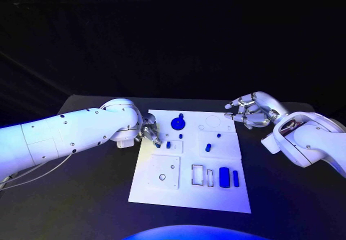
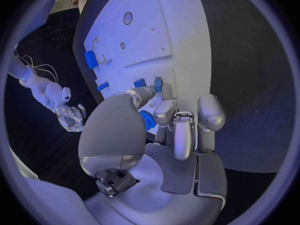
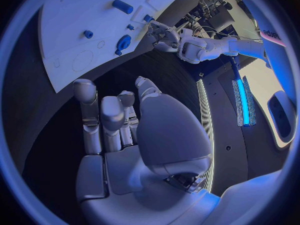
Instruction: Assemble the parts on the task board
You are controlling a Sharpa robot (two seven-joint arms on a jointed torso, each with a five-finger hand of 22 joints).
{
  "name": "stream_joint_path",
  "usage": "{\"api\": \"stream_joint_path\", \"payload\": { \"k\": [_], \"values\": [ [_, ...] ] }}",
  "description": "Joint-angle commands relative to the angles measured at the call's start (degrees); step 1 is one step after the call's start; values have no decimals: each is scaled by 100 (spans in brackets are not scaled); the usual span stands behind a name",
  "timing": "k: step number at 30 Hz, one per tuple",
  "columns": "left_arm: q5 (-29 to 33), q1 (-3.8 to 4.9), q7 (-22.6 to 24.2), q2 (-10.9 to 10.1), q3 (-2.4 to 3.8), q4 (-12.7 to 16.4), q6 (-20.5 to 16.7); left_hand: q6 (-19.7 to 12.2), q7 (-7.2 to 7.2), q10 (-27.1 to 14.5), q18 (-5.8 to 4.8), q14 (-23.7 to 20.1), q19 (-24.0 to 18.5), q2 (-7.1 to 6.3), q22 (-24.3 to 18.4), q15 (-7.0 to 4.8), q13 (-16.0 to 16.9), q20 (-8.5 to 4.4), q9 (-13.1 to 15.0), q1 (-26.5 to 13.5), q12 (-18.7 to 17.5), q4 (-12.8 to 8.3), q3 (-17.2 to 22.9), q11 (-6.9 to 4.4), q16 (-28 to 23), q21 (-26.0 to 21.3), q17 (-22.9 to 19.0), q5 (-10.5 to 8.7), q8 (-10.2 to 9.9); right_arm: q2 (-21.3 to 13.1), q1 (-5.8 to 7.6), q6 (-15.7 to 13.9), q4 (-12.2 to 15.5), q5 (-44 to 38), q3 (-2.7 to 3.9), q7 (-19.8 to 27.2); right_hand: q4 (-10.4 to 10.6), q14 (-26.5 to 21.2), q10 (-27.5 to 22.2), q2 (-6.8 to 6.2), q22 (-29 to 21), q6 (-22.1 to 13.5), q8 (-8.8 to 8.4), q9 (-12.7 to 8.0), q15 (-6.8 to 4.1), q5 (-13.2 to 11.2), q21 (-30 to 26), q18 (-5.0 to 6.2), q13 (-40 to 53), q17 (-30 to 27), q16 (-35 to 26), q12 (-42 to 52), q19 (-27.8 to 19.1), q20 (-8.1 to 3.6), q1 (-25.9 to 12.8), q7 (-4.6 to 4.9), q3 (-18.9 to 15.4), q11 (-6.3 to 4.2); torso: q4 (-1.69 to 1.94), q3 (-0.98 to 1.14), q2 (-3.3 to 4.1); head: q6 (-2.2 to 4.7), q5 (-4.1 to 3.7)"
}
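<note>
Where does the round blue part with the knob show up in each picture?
Head view: round blue part on the task board, far end, just right of the left hand.
Left wrist view: likely the blue piece half hidden among that hand's fingers.
Right wrist view: near the board's edge.
Shared landmark: the left hand beside it.

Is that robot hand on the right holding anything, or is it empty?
Empty. The right hand hovers beside the task board, fingers loosely curled with nothing between them.

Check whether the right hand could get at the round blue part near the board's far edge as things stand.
Probably yes: the right hand hovers empty beside the task board, and nothing stands between it and the round blue part; the left hand works farther left.
</note>
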Motion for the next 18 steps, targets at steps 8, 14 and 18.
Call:
{"api": "stream_joint_path", "payload": {
  "k": [8, 14, 18],
  "values": [
    [46, -17, 3, 46, -14, -30, 102, 248, -138, 57, -123, 536, 63, 20, 31, -66, 71, 2, -37, -143, 68, 147, -343, -23, 20, 37, 1287, -11, -69, -6, -4, 16, 9, -10, 1, 56, 22, 35, -1, 3, -9, 41, 26, -5, 12, 32, -21, 78, 4, 7, -36, 28, 41, -2, -47, -13, -1, 1, 0, 1, 3, 3, -7],
    [33, -17, -1, 60, -15, -46, 114, 294, -145, 73, -129, 537, 82, 34, 56, -71, 126, -1, -56, -195, 97, 271, -588, -28, 20, 47, 1288, -7, -107, -10, -4, 17, 11, -8, 1, 56, 22, 35, -1, 3, -9, 41, 26, -5, 12, 32, -21, 78, 4, 7, -36, 28, 41, -2, -47, -13, -1, 1, 0, 1, 4, -3, -15],
    [26, -18, -6, 69, -16, -59, 120, 332, -145, 80, -130, 536, 88, 58, 61, -74, 167, -3, -71, -221, 115, 398, -889, -29, 20, 47, 1287, -8, -141, -8, -4, 17, 9, -8, 1, 57, 22, 35, -1, 3, -9, 41, 26, -5, 12, 32, -21, 78, 4, 7, -36, 28, 41, -2, -47, -13, -1, 1, 4, 2, 5, -6, -19]
  ]
}}
